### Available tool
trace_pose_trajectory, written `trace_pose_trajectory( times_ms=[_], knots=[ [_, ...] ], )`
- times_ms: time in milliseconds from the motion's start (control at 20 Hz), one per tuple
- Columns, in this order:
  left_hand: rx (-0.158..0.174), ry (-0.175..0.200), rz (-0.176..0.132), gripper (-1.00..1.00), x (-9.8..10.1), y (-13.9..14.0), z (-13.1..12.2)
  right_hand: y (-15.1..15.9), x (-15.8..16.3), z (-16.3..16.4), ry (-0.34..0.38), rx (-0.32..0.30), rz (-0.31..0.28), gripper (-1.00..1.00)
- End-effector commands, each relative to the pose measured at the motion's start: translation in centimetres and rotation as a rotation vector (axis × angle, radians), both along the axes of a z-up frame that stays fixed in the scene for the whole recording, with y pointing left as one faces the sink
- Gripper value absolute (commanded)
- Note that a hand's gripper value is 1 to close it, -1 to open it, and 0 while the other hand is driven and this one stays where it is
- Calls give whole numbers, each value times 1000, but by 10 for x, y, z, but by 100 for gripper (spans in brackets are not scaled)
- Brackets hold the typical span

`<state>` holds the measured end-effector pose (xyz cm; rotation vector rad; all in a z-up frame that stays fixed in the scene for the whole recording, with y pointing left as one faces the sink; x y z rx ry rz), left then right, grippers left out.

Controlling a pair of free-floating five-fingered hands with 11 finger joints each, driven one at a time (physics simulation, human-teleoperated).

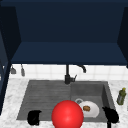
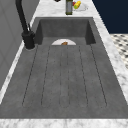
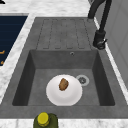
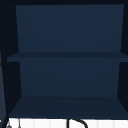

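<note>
Left robot hand [image 1: 34, 117] black, low at the front edge of the grey stone sink [image 1: 45, 92], finger state cannot be told, right robot hand [image 1: 111, 115] likewise at the basin's right front corner, round white plate [image 3: 64, 90] in basin bearing a small brown food piece [image 3: 63, 84], large red ball [image 1: 67, 115] between the hands, olive-green bottle [image 1: 121, 96] on the marble counter [image 1: 7, 100], black faucet [image 1: 67, 75] behind.

Drainboard [image 2: 65, 75] open, plate [image 3: 64, 90] in basin — faucet [image 3: 100, 37] behind

Front view: red ball [image 1: 67, 115] covers left edge of white plate [image 1: 89, 109] and part of drain beside it; ball's underside cut off by bottom edge. My right hand [image 1: 110, 114], right of plate: finger pose too dark to read. Same for my left hand [image 1: 34, 117]. Right side view: olive bottle [image 3: 45, 120] below plate, cut off at bottom edge.
</note>
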<state>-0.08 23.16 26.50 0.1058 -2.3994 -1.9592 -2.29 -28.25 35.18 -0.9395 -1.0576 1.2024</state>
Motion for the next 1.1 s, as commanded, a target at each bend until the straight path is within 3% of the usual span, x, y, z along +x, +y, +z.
trace_pose_trajectory(
  times_ms=[0,300,1050],
  knots=[
    [0,0,0,0,0,0,0,-16,-6,19,19,76,-4,-100],
    [0,0,0,0,0,0,0,-43,2,54,59,80,7,-100],
    [0,0,0,0,0,0,0,-95,62,138,180,103,25,-100]
  ],
)
